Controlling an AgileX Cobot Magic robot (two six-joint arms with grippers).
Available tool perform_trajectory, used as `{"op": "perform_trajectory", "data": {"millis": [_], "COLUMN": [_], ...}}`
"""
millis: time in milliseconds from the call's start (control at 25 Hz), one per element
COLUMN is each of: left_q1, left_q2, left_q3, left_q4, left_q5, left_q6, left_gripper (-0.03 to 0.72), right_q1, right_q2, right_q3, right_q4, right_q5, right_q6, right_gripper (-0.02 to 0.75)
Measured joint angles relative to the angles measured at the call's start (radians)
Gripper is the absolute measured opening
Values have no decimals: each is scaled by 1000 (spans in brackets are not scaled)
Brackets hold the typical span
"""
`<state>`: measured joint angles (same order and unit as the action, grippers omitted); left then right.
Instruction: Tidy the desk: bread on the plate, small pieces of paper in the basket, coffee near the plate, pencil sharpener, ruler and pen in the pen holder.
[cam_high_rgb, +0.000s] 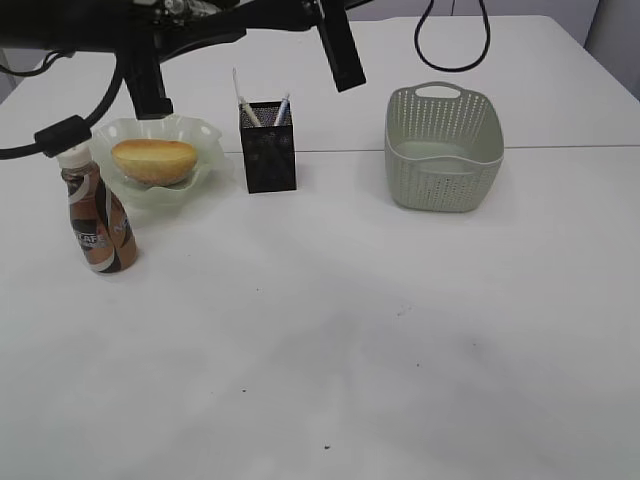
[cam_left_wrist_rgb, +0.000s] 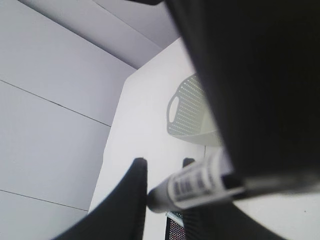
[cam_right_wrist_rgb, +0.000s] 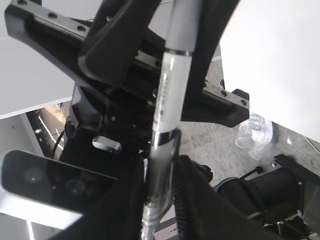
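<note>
The right gripper (cam_right_wrist_rgb: 159, 185) holds a pen (cam_right_wrist_rgb: 169, 105) between its jaws, closed on the lower part. The pen stands almost upright, and behind it the other gripper (cam_right_wrist_rgb: 150, 45) grips its upper end.

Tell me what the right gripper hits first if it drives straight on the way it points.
Most likely the left gripper. The right gripper, shut on the pen, points along the pen towards it. Depth is unclear, but nothing else shows between them.

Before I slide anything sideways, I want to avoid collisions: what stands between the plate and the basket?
In the exterior view, only the black pen holder stands between the plate and the basket; otherwise that stretch of table is bare.
</note>
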<state>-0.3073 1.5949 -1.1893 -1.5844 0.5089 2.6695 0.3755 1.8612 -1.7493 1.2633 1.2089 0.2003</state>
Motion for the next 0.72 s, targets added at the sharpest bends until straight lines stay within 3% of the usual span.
{"op": "perform_trajectory", "data": {"millis": [240,720], "left_q1": [0,0], "left_q2": [0,3], "left_q3": [2,5], "left_q4": [9,13], "left_q5": [0,-29], "left_q6": [0,0], "left_gripper": [113,107], "right_q1": [-1,-3], "right_q2": [0,0], "right_q3": [0,0], "right_q4": [10,-10], "right_q5": [-5,-16], "right_q6": [9,10], "right_gripper": [123,124]}}
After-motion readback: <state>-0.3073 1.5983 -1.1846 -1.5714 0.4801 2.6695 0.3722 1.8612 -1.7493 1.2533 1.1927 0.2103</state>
